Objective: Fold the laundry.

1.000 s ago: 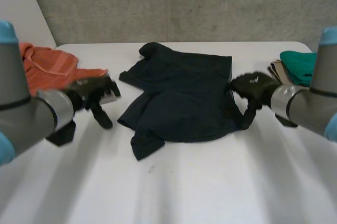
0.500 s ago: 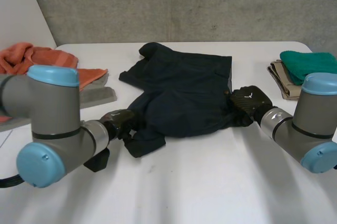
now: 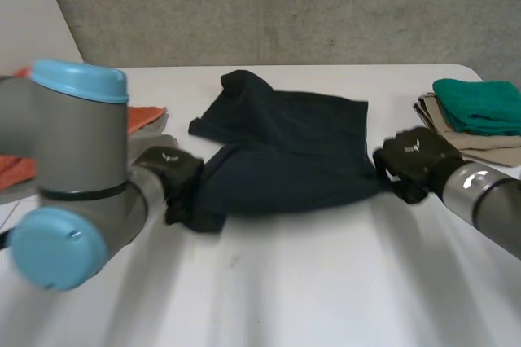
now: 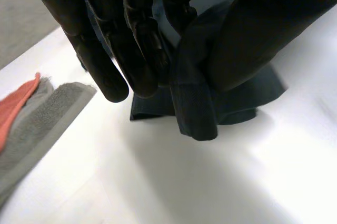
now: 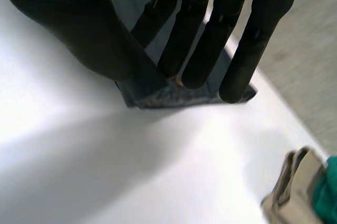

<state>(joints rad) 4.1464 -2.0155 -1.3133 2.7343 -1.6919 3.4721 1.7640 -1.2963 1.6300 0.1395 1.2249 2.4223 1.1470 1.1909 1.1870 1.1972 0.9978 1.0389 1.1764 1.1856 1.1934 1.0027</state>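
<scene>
We're at fold one: left hand [image 3: 172,174] and right hand [image 3: 417,160] pinch the dark garment's [image 3: 285,143] near corners, nothing folded yet.

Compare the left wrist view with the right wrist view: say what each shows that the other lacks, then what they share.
Left wrist view: the left hand pinching a corner of the dark garment between thumb and fingers, with a grey towel and an orange cloth beside it. Right wrist view: the right hand pinching another corner, with a beige cloth and a green cloth together beyond its fingertips. Shared: the dark garment and the white table.
</scene>
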